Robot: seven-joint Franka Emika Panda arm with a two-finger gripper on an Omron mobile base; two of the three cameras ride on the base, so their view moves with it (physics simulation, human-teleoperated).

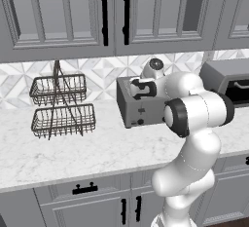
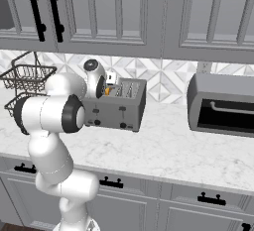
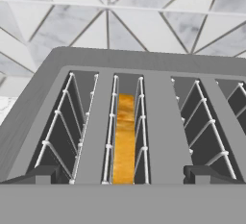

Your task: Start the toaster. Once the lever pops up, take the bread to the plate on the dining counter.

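The bread (image 3: 125, 139) stands on edge in the second slot from the left of the toaster (image 2: 116, 107), seen from above (only its golden crust shows). The toaster sits toward the back edge of the marble worktop (image 2: 168, 150), near the wall. The gripper (image 3: 123, 175) hangs over the slots, jaws wide, holding nothing.
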